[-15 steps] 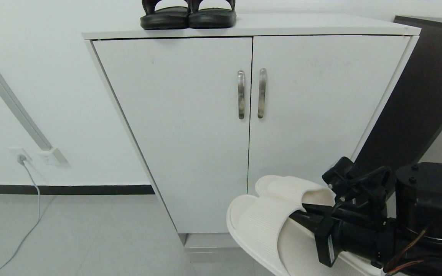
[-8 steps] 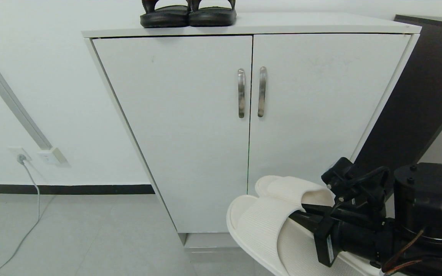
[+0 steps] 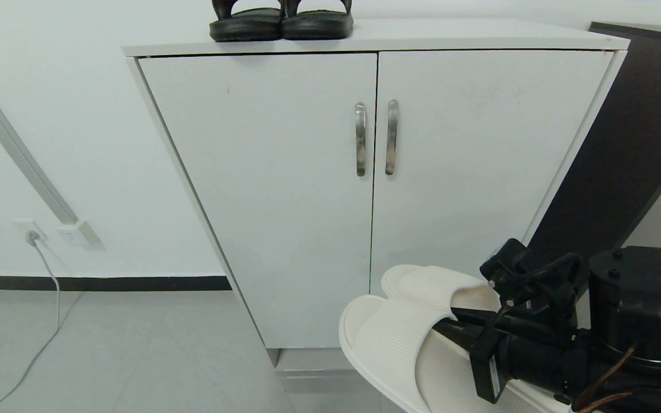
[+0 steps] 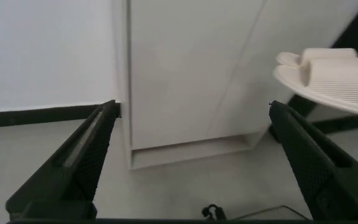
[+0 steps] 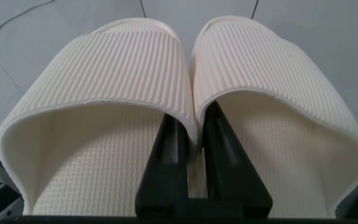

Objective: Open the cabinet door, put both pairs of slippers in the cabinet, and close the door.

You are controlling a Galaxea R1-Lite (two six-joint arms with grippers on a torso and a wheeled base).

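Right gripper (image 3: 461, 328), head view: was clamped on the cream slippers (image 3: 391, 338), low on the robot's right, in front of the cabinet's (image 3: 284, 229) right door.
Cream slippers, head view: pair was held side by side off the floor (image 3: 135, 355), toes toward the cabinet; ribbed straps, smooth pale sole rims.
Cabinet, head view: white, both doors were shut; two upright metal handles (image 3: 360, 139) sat just beside each other at the centre seam.
Black slippers (image 3: 282, 22), head view: pair sat on the cabinet top toward its left end, touching each other; tops cut off by the frame edge.
Left gripper (image 4: 194, 165), left wrist view: fingers were wide apart, holding nothing, low over the floor, facing the cabinet's base.
Cream slippers (image 4: 328, 71), left wrist view: hung in the air beside the cabinet front.
Right gripper (image 5: 192, 134), right wrist view: one black finger sat under each strap, squeezing the two inner strap walls together.
Cream slippers (image 5: 123, 68), right wrist view: ribbed straps, dimpled footbeds, sides touching.
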